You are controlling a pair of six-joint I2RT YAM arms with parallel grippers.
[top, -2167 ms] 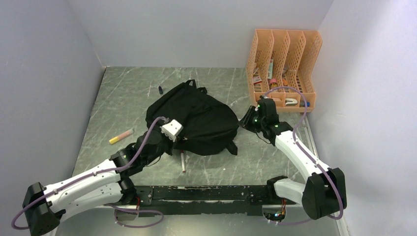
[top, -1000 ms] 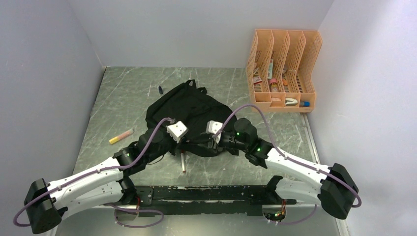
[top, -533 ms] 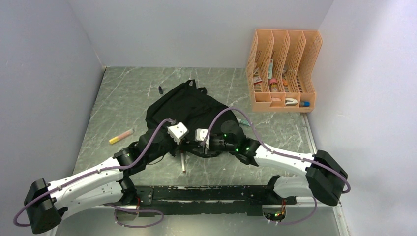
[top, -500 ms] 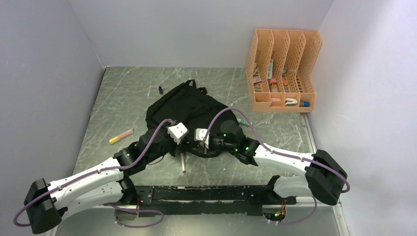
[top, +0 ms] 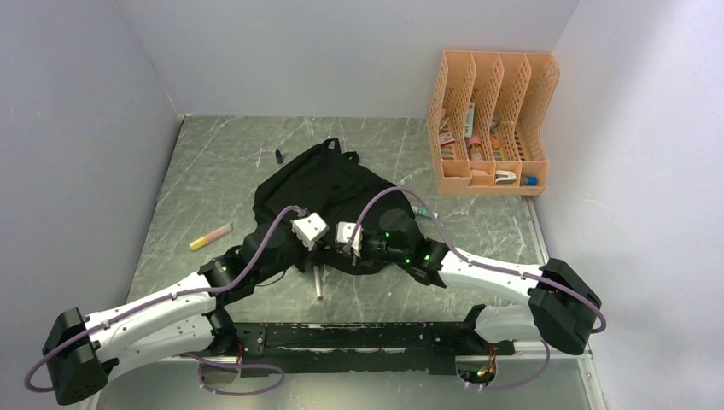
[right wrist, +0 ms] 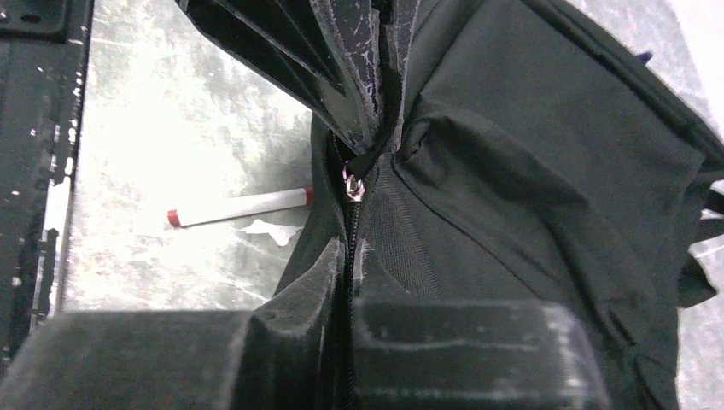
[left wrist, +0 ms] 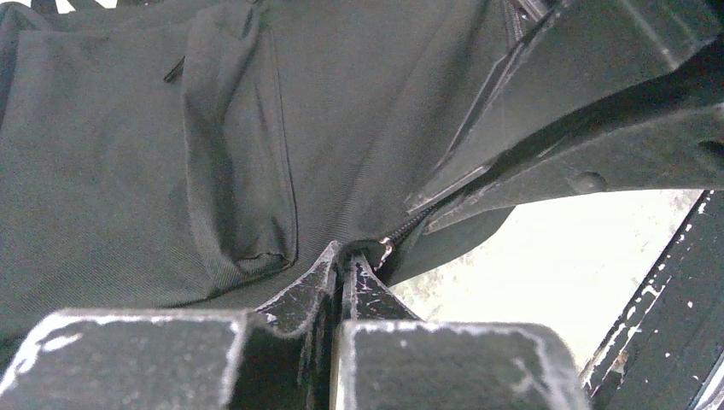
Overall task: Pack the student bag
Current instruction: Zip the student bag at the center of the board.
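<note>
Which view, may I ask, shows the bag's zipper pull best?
The right wrist view: the zipper pull sits sharp and central on the student bag. The left wrist view catches only a glint; the top view hides it.

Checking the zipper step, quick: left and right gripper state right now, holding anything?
left gripper: closed, pinching the student bag's zipper pull tab.
right gripper: closed on the student bag's zipper seam.
</note>
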